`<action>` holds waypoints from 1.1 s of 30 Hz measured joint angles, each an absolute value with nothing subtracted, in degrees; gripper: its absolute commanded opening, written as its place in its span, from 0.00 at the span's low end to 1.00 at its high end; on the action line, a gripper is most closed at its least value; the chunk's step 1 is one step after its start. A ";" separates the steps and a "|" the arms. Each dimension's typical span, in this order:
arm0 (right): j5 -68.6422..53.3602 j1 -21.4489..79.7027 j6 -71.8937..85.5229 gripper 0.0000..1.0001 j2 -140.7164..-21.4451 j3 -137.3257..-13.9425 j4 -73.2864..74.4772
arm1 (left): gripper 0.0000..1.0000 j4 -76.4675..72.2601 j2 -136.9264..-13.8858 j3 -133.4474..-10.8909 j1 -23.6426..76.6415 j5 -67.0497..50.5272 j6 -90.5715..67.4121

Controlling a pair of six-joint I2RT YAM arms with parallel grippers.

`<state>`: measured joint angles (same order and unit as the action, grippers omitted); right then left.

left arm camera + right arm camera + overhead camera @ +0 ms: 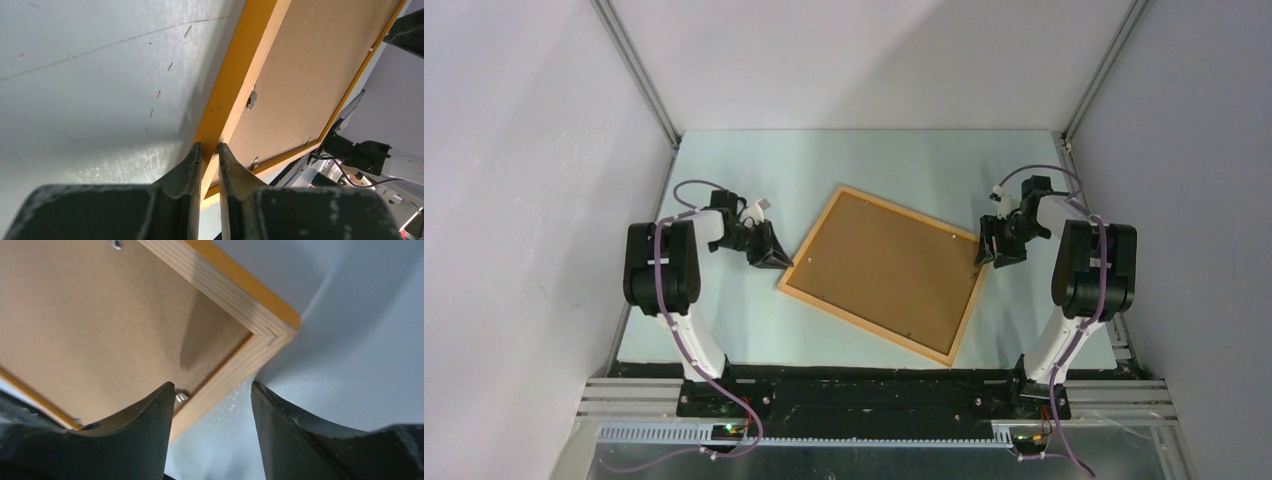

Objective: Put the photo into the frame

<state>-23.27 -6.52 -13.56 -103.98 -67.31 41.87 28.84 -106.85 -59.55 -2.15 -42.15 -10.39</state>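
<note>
frame (240, 70) lying back-up and askew on the tabletop (874, 160), brown backing board (884, 270) showing, left gripper (209, 147) pinching its left rail near a corner, right gripper (212, 390) hanging released, straddling the right corner's rail

You have one frame (864, 324) on one counter (824, 160). One of its rails sits between the left jaws, and another sits between the right jaws, near a corner. One brown backing board (884, 270) fills the frame. From the left wrist you can count four small metal tabs (251, 98) along the board's edges, all of them ahead of the left jaws. From the right wrist you can count two, one of them just beside the right jaws. There are two arms, left (664, 265) and right (1092, 265), with one pair of jaws apiece.
</note>
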 measured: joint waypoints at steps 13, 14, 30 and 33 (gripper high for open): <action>-29.17 -7.51 -12.14 0.61 -110.91 -74.26 44.97 | 0.60 32.36 -106.85 -58.74 -1.83 -44.03 -5.91; -29.47 -7.51 -12.21 0.61 -111.77 -75.40 45.19 | 0.62 32.86 -106.78 -58.74 -1.74 -44.36 -5.52; -30.89 -7.84 -15.29 0.62 -118.50 -87.70 46.57 | 0.80 38.63 -102.04 -61.54 7.99 -30.87 -0.51; -30.85 -8.01 -15.29 0.62 -118.15 -86.52 45.84 | 0.80 38.70 -102.69 -63.48 8.36 -26.68 -0.67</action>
<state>-30.85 -8.01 -15.29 -118.15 -86.52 45.84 38.70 -102.69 -63.48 8.36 -26.68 -0.67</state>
